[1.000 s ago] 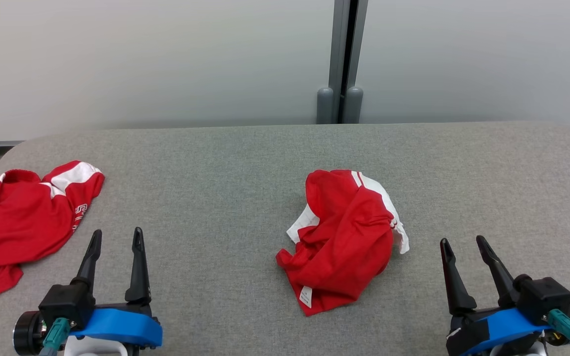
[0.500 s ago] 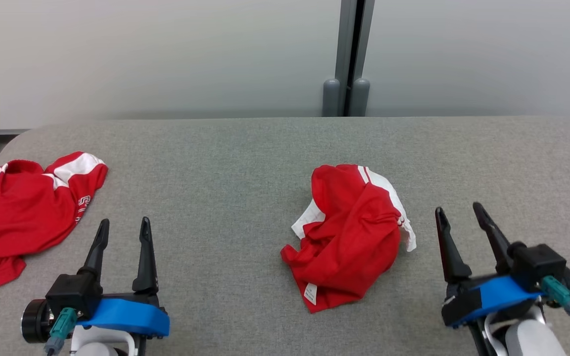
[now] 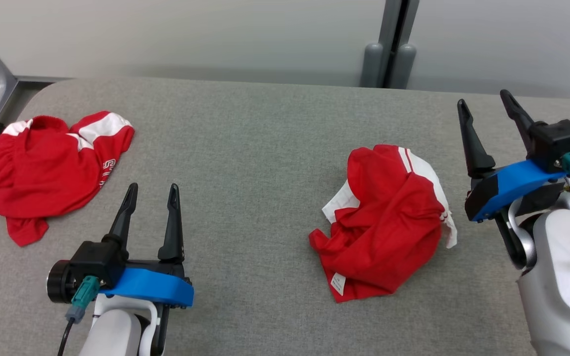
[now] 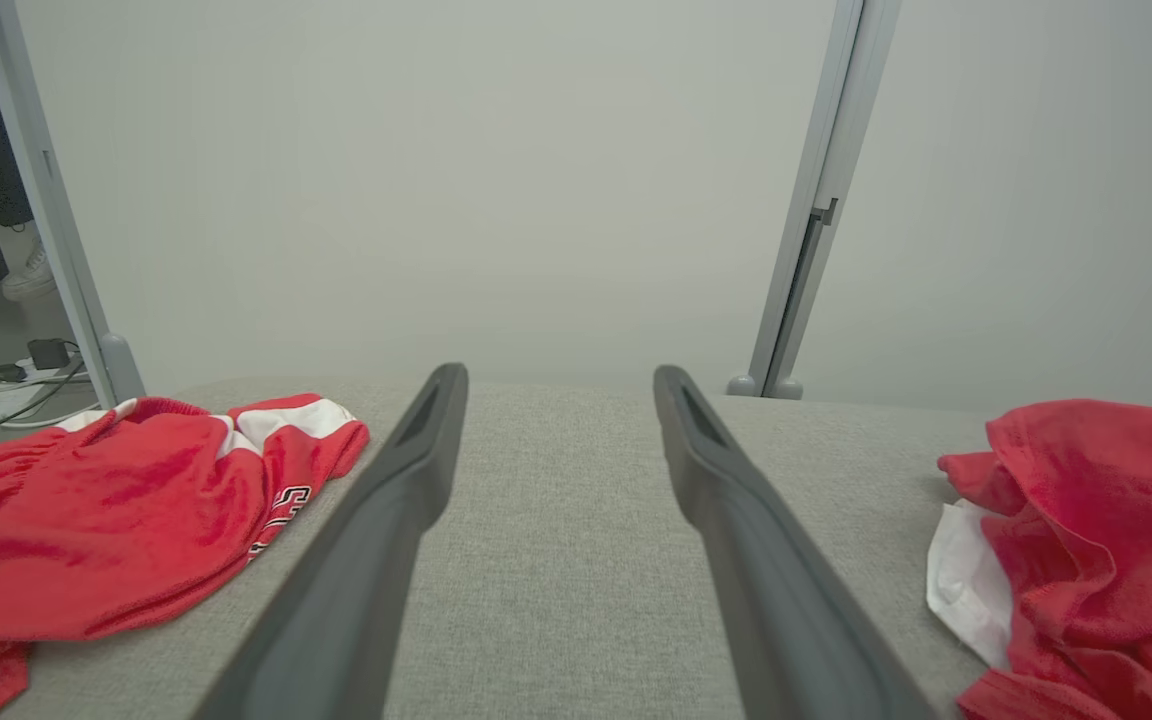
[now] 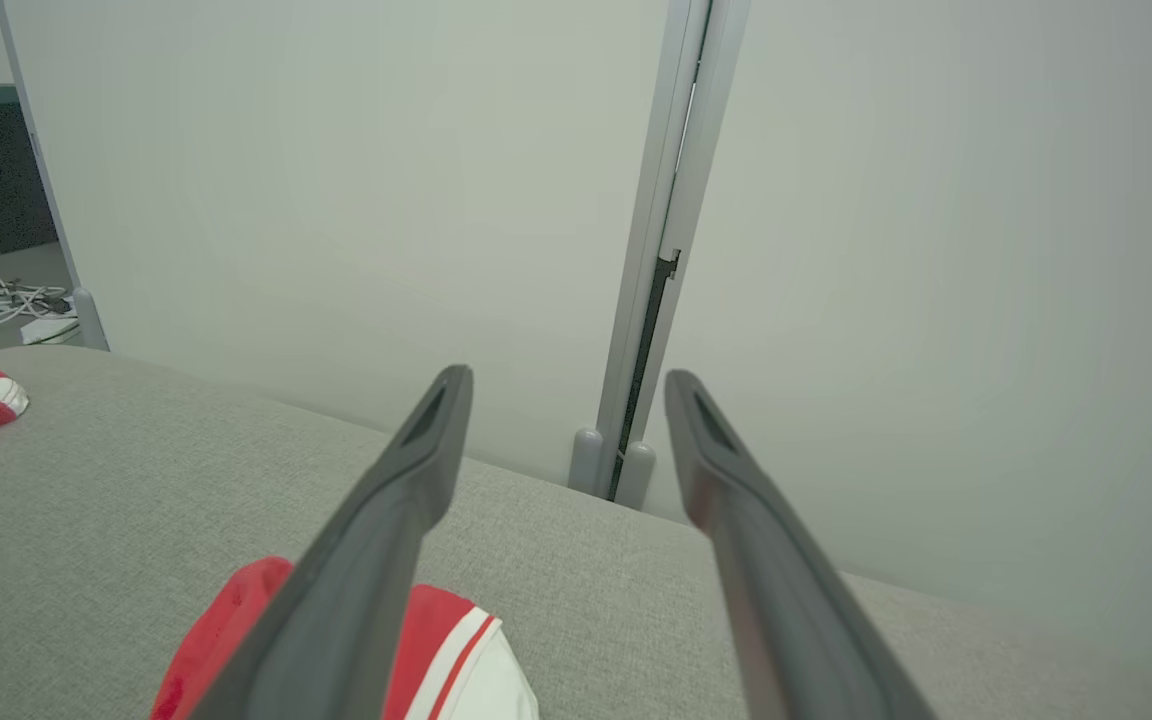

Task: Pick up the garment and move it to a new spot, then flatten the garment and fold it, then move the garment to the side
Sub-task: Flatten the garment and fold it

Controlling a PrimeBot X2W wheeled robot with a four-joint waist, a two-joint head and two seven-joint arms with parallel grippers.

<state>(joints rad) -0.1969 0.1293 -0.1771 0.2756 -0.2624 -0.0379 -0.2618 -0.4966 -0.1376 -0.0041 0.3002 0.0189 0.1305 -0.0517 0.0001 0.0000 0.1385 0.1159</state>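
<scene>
Task looks unstarted: garment (image 3: 384, 237) crumpled right of bench (image 3: 245, 128) centre, untouched. Left gripper (image 3: 152, 188), right gripper (image 3: 483, 97) both empty, jaws spread. Pickup, flatten, fold, side move all pending.

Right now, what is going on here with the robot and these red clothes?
A two-armed robot stands at a grey table with two crumpled red and white garments on it. It holds neither. The left gripper is open, over bare table between the second garment at the left edge and the middle garment. The right gripper, also open, hovers to the right of the middle garment. Nothing is flattened or folded yet.
</scene>
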